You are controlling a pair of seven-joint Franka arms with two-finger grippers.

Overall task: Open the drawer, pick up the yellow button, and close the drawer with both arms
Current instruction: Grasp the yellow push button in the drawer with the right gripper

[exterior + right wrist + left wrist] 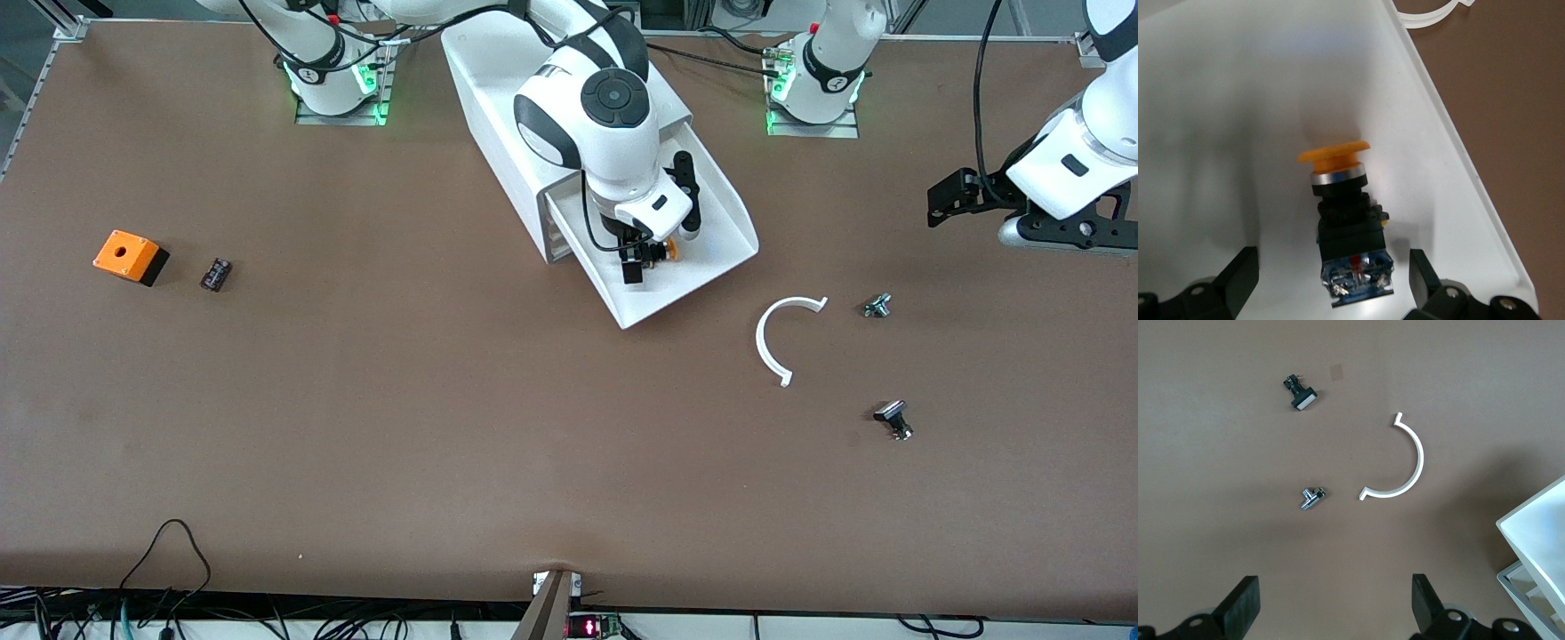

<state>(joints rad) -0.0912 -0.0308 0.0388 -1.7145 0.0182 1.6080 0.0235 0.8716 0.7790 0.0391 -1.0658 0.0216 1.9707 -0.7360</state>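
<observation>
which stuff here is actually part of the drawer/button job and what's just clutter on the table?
Job:
- drawer, pulled out of the cabinet
- button, lying in the drawer
- right end effector, open, over the button
- left end effector, open, waiting over the table's left-arm end

Clutter:
- orange box
- small black part beside it
- white curved strip
- metal fitting
- black-capped piece

1. Drawer (711, 233) pulled out of cabinet (498, 107), toward front camera.
2. Button (1341, 200) lies in drawer, under right gripper (653, 244).
3. Curved strip (775, 342) on table near drawer, nearer camera.
4. Left gripper (969, 200) over the left arm's table end.
</observation>
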